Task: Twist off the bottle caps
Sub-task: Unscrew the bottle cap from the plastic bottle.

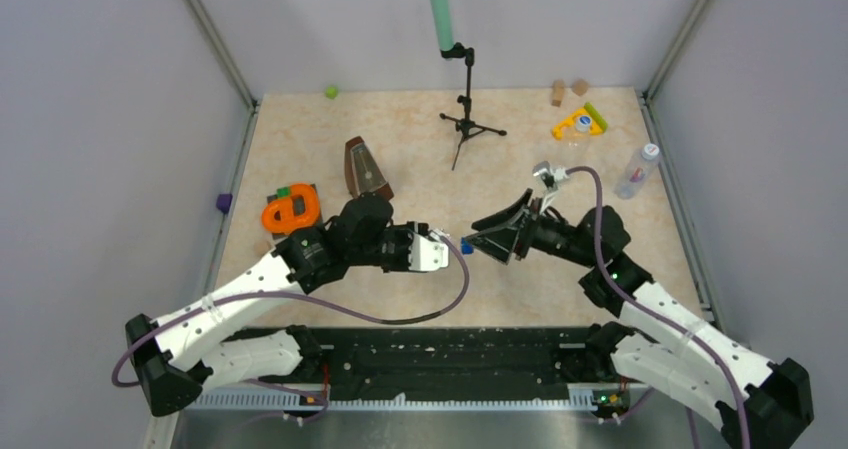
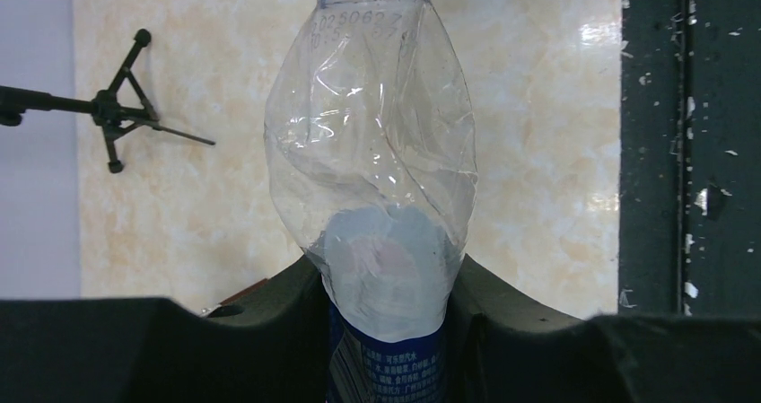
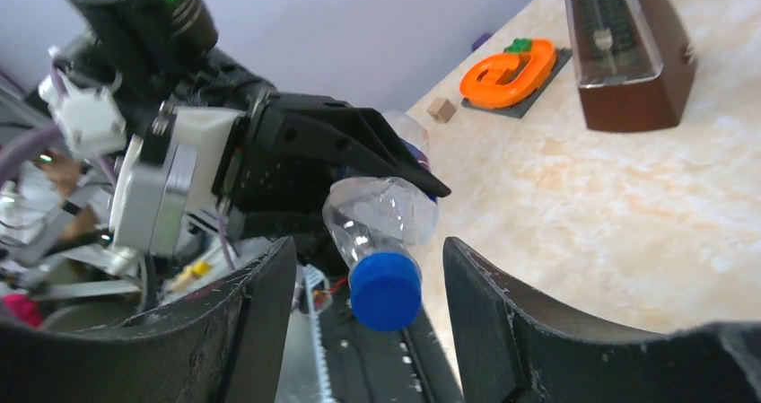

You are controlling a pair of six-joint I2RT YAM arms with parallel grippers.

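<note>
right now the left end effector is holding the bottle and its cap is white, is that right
No: the cap is dark blue, not white, as the right wrist view shows. The left end effector is holding the bottle.

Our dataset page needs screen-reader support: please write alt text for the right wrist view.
A dark blue round plastic cap, on a crumpled clear plastic bottle, sits between the open fingers of the right tool, touching neither. The left tool grips the bottle's body; beyond lie a beige marbled table, an orange pumpkin-shaped toy and a brown pyramid-shaped metronome.
</note>
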